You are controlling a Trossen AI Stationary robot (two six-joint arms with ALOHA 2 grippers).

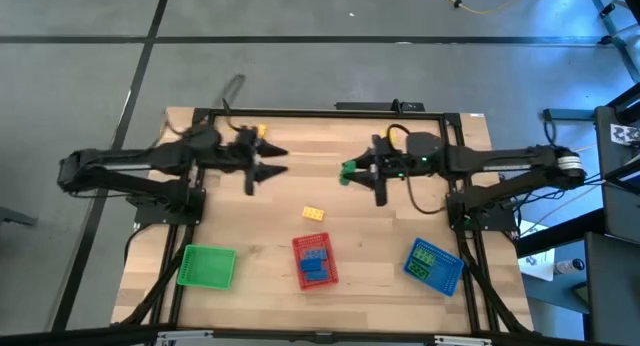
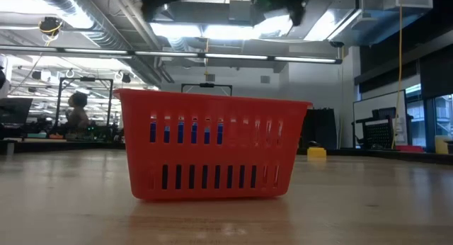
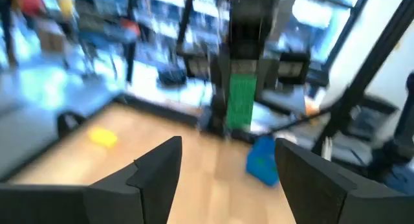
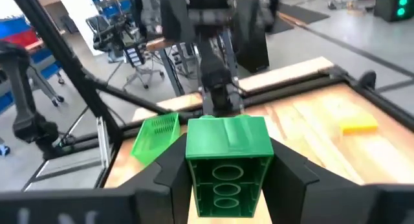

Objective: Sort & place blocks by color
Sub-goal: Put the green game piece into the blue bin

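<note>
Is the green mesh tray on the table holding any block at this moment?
No: in the high view the green rectangular mesh tray shows only its bare green floor, while the right pincer grips a green studded plastic block.

left arm (image 1: 140, 168): I see matte black links, black cable
right arm (image 1: 500, 164): black, white band, green LED

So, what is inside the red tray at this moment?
From above, the red tray holds blue blocks; their exact number is unclear. The low view shows blue through the upper slots. Anything lying under them is covered and cannot be seen.
</note>
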